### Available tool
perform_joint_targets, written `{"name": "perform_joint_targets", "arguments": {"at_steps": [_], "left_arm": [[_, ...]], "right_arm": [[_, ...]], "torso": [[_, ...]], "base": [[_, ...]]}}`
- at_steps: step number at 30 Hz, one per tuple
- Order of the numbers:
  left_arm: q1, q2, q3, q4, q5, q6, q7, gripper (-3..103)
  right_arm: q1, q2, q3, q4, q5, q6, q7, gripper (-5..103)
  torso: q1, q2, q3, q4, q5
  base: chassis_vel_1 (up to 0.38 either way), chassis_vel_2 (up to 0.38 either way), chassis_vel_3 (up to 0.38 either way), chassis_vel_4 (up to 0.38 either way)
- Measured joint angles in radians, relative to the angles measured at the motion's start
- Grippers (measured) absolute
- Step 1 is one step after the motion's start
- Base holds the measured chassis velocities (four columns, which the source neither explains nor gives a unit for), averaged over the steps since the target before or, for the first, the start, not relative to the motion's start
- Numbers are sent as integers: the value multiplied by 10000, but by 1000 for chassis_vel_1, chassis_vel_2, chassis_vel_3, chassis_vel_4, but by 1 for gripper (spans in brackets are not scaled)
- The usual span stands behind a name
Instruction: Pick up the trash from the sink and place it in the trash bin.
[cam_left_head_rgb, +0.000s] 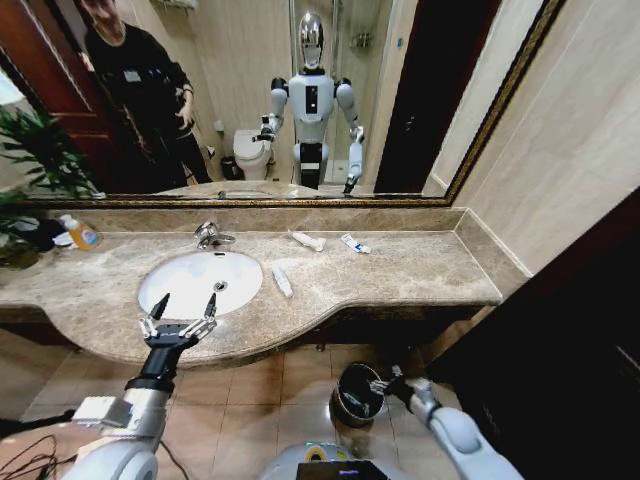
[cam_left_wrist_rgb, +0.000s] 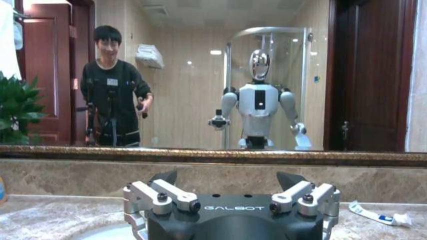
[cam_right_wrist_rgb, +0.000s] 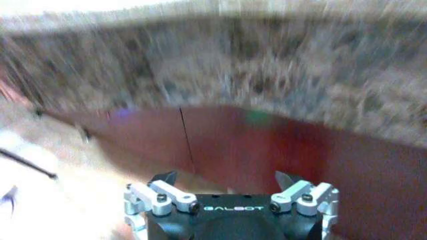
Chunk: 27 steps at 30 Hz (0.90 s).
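Trash: white tube (cam_left_head_rgb: 282, 281) lying on the table (cam_left_head_rgb: 400, 275) just beside the sink (cam_left_head_rgb: 200, 281); two more tubes (cam_left_head_rgb: 308, 240) (cam_left_head_rgb: 354, 243) resting near the mirror. Left gripper (cam_left_head_rgb: 182, 310) hovering at the sink's front rim, jaws apart. Right gripper (cam_left_head_rgb: 385, 383) hanging beside the trash bin (cam_left_head_rgb: 354, 393) on the floor, jaws apart.

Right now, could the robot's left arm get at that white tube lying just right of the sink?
Probably yes. The left end effector hovers open over the sink's front rim, and the tube lies on bare counter a short way off with nothing between them.
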<state>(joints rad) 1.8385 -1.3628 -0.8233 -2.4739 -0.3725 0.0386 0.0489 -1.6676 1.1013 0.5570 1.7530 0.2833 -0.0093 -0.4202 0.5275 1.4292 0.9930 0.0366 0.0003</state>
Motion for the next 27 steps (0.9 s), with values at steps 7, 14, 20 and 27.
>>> {"name": "perform_joint_targets", "arguments": {"at_steps": [7,14,20,27], "left_arm": [[0,0,0,0,0,0,0,100],[0,0,0,0,0,0,0,100],[0,0,0,0,0,0,-1,100],[0,0,0,0,0,0,0,100]], "right_arm": [[-794,-251,701,3213,1367,-695,2162,100],[1757,-1307,-73,4551,3290,-2477,5036,100],[3229,-2330,-437,3954,4031,-2662,4792,100],[6639,-3467,-1984,1807,5463,-3070,4319,100]], "torso": [[-2,0,0,-2,-6],[2,-1,1,8,-2],[1,-1,2,1,1],[2,-2,3,3,-4]], "base": [[0,0,0,0],[0,0,0,0],[0,0,0,0],[0,0,0,0]]}}
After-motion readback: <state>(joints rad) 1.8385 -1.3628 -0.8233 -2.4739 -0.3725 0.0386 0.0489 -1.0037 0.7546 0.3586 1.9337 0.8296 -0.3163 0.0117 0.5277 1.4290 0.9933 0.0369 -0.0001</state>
